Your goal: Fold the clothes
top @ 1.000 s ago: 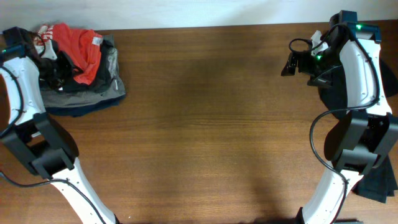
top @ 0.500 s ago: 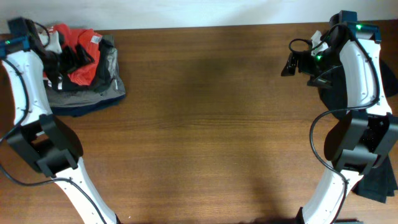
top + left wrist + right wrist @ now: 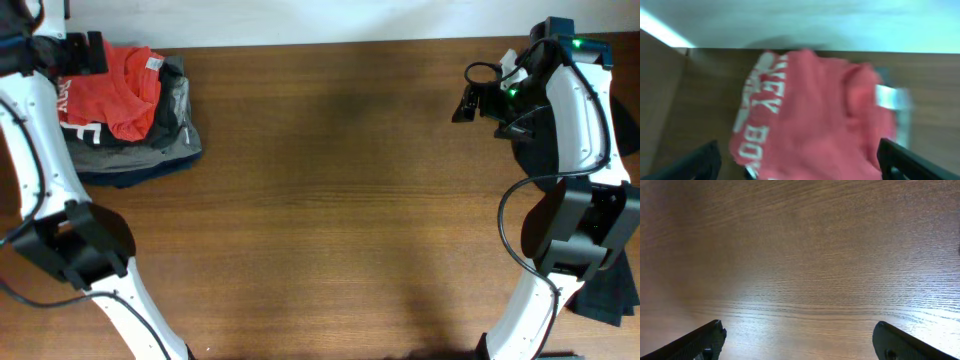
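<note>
Orange-red cotton T-shirt [image 3: 810, 110] with white lettering [image 3: 757, 117] lies bunched on top of a pile of grey and navy garments [image 3: 170, 140], directly ahead of the left gripper [image 3: 797, 150] and centred between its two black fingers [image 3: 700, 162]. Status of that gripper: jaws spread wide, nothing held, no visible contact with the fabric. Status of the right gripper [image 3: 797, 327]: likewise spread wide and empty, with only bare brown wooden table [image 3: 800, 255] ahead of it, well apart from the shirt. Handling assessment: the garment appears light, soft and limp. It will likely sag from any single hold, and lower layers of the pile may lift with it if the pinch goes deep. It looks neither fragile nor slippery. Recommended hold: the raised fold of red cloth nearest the fingertips, taken shallow, clear of the darker garments beneath. A small pale patch [image 3: 890, 97], possibly a label, sits toward the finger at the right of the wrist view. Whether it marks the collar cannot be determined, the view being blurred.
</note>
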`<state>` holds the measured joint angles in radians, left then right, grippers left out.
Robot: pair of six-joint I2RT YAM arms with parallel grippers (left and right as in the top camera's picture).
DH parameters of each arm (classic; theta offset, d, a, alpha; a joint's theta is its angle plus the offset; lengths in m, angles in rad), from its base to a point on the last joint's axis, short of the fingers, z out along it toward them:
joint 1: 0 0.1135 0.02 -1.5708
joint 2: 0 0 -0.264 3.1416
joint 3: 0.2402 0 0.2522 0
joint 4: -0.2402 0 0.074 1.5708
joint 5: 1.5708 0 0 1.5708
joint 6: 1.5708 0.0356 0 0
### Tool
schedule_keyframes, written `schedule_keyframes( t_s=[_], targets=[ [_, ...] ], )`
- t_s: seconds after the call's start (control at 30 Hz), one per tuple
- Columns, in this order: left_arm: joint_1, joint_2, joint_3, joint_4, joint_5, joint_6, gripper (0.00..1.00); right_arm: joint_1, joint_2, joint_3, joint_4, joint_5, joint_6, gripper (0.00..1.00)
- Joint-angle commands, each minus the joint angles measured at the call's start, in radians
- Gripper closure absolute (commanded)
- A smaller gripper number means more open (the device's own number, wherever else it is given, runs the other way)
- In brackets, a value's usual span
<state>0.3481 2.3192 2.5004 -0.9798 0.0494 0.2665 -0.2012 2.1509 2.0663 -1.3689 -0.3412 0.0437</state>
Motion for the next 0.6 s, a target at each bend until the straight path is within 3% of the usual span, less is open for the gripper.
schedule_keyframes(
  t_s=[0.0, 0.17, 0.57],
  targets=[
    [0.008, 0.094, -0.009, 0.055, -0.098, 0.035, 0.01, 0.006, -0.022, 0.02, -0.003, -0.002, -0.009, 0.01],
    [0.007, 0.177, -0.009, 0.104, -0.098, 0.023, 0.01, 0.006, -0.022, 0.02, -0.003, -0.002, -0.009, 0.01],
    [0.008, 0.394, -0.013, 0.006, -0.098, -0.065, 0.01, 0.006, -0.018, 0.02, 0.003, -0.002, -0.01, 0.01]
  ],
)
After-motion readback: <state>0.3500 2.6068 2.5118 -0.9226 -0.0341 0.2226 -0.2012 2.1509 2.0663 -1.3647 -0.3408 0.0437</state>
